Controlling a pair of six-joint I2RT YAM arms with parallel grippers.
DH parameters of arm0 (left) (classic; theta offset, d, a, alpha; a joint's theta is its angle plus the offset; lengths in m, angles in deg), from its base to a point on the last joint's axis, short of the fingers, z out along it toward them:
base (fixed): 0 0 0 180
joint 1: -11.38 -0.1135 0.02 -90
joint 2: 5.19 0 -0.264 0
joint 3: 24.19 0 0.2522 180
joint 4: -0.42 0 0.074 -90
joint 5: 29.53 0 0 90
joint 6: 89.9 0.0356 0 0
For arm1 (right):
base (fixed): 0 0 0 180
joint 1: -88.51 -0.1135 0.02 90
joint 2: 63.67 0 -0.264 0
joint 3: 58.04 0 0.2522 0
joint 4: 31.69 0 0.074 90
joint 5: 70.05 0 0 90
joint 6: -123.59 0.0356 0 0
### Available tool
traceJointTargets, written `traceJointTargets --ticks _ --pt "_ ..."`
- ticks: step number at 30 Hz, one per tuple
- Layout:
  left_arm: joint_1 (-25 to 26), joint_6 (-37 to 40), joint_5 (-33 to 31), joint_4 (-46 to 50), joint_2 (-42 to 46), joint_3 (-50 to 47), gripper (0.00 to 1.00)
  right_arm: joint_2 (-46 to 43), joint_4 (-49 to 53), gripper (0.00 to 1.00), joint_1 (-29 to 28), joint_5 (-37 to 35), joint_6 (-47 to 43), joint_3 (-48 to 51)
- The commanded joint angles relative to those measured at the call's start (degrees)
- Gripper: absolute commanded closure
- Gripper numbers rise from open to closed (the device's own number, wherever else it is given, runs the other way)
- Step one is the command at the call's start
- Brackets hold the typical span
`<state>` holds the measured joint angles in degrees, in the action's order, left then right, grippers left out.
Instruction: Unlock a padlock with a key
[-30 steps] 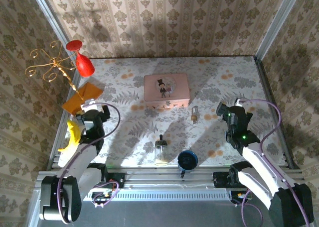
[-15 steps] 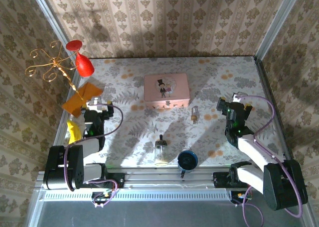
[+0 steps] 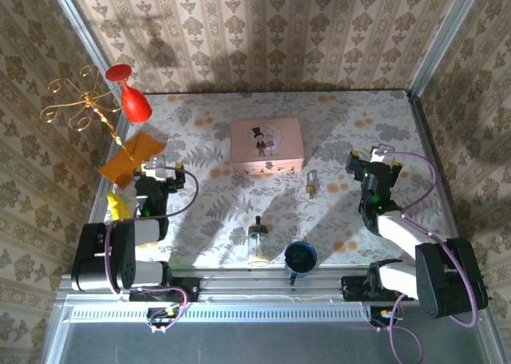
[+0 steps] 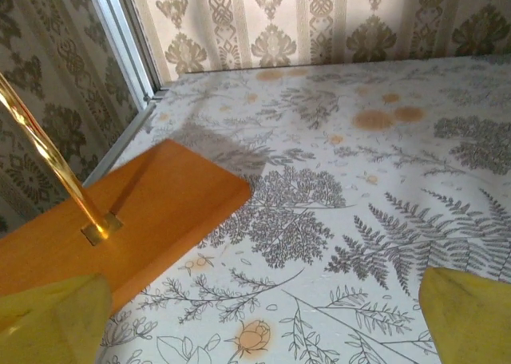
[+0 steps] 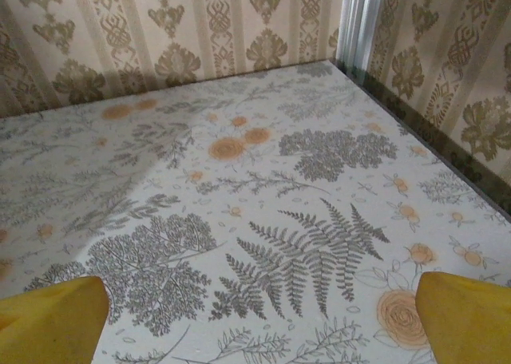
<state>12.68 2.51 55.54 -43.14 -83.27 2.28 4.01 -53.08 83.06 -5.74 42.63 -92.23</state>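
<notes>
Centre of worktop (image 3: 351, 116): padlock (image 3: 310, 182) left of my right end effector (image 5: 259, 312), the nearer, spread wide | left end effector (image 4: 255, 320) wide too | padlock axis seemingly near-far

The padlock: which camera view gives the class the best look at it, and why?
The top external view: the brass padlock lies in plain sight on the floral tablecloth, just near-right of the pink picture box. The left wrist view faces the orange stand base instead; the right wrist view faces tablecloth and wallpaper.
</notes>
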Motion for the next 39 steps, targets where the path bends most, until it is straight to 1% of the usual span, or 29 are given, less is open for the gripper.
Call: traceJointTargets --ticks 1,4,5,6,7,9,10,11,12,13,15,17,19,21,22,25,27,29,39 --pt "-0.7 0.5 4.0 -7.3 -4.8 0.3 0.0 0.8 -5.6 0.0 0.8 0.7 -1.5 2.0" --pt "-0.7 2.3 7.9 -12.4 -12.9 2.3 0.0 2.0 -7.3 0.0 1.5 1.5 -1.8 2.5" --pt "-1.2 2.4 10.1 -7.8 -11.6 3.9 0.0 2.6 -8.0 0.0 1.6 2.1 -2.1 2.7" --pt "-2.2 2.2 14.4 0.0 -10.1 6.3 0.0 3.4 -9.2 0.0 1.8 2.7 -2.4 2.9" --pt "-2.9 2.4 17.3 2.1 -11.0 8.5 0.0 4.1 -10.3 0.0 2.0 3.2 -2.8 3.1" --pt "-4.8 0.8 19.4 2.1 -11.1 8.4 0.0 6.1 -13.0 0.0 2.6 5.3 -3.6 3.2" --pt "-4.8 0.5 18.0 0.5 -11.6 8.2 0.0 7.2 -13.7 0.0 3.2 7.5 -3.4 3.1" --pt "-4.5 0.5 16.9 1.7 -11.2 8.5 0.0 8.4 -14.8 0.0 3.7 9.5 -3.4 3.0" --pt "-3.9 0.3 13.5 2.6 -11.2 8.9 0.0 10.0 -16.4 0.0 4.2 11.7 -3.5 2.9" --pt "-3.3 0.4 11.6 3.3 -11.1 9.2 0.0 11.6 -17.2 0.0 4.5 13.0 -3.6 2.5" --pt "-2.7 0.5 10.3 3.8 -11.2 9.4 0.0 16.5 -20.1 0.0 4.9 14.8 -3.8 2.2" --pt "-2.6 0.7 9.7 3.9 -11.1 9.5 0.0 20.6 -25.1 0.0 4.9 16.1 -4.5 2.3" --pt "-2.2 0.4 8.0 3.8 -11.1 9.4 0.0 19.0 -20.6 0.0 5.0 16.7 -4.4 1.5" --pt "-1.9 0.6 7.3 4.0 -11.0 9.4 0.0 20.0 -20.7 0.0 5.1 16.7 -4.3 0.6" --pt "-1.8 0.7 7.1 4.0 -11.1 9.5 0.0 19.4 -16.3 0.0 5.1 16.6 -4.1 -1.2" --pt "-1.8 0.9 7.4 4.1 -11.1 9.6 0.0 19.8 -13.3 0.0 4.7 20.0 -6.1 -3.0" --pt "-1.6 1.1 7.7 4.6 -11.1 9.8 0.0 20.0 -13.3 0.0 5.2 23.4 -6.9 -3.2" --pt "-1.6 1.2 7.7 4.6 -11.1 9.8 0.0 20.0 -13.1 0.0 5.4 24.8 -7.1 -3.2" --pt "-1.3 1.5 7.4 4.8 -11.0 9.9 0.0 19.9 -13.0 0.0 5.5 24.8 -7.1 -3.2"
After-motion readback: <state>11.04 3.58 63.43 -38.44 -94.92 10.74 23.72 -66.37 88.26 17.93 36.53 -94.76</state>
